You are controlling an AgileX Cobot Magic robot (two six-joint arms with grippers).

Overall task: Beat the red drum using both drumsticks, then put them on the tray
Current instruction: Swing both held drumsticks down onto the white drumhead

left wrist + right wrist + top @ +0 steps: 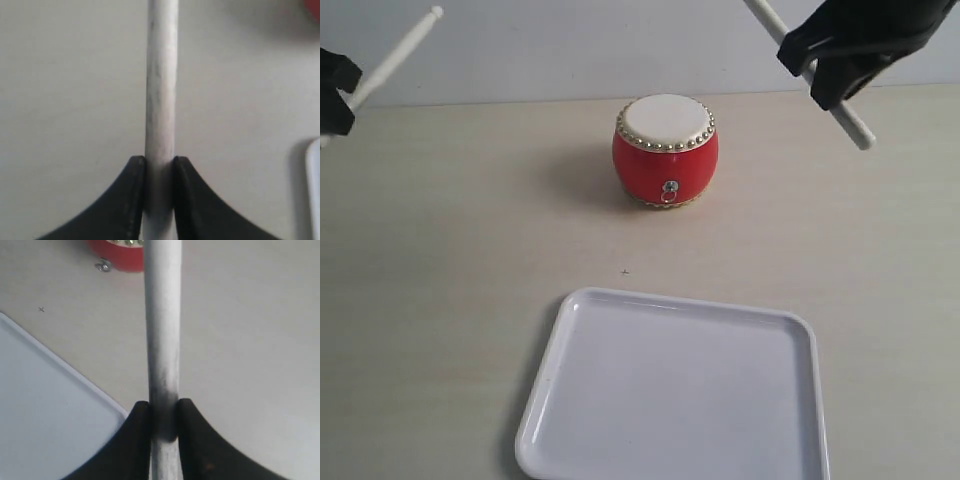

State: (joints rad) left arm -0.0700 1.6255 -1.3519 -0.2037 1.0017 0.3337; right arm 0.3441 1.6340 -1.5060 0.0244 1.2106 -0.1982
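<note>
Clamped drumsticks tight in left gripper and right gripper. Needed both swung softly onto the red drum.

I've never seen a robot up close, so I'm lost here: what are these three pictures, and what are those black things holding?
It is a robot with two arms, each ending in a black pinching tool. The wide picture comes from a camera off the arms, looking over a pale table with a red drum and, nearer, a white tray. The two close-ups come from cameras on the wrists. The left tool grips the left drumstick, the right tool the right drumstick. Both sticks are raised, and neither is touching the drum.
</note>
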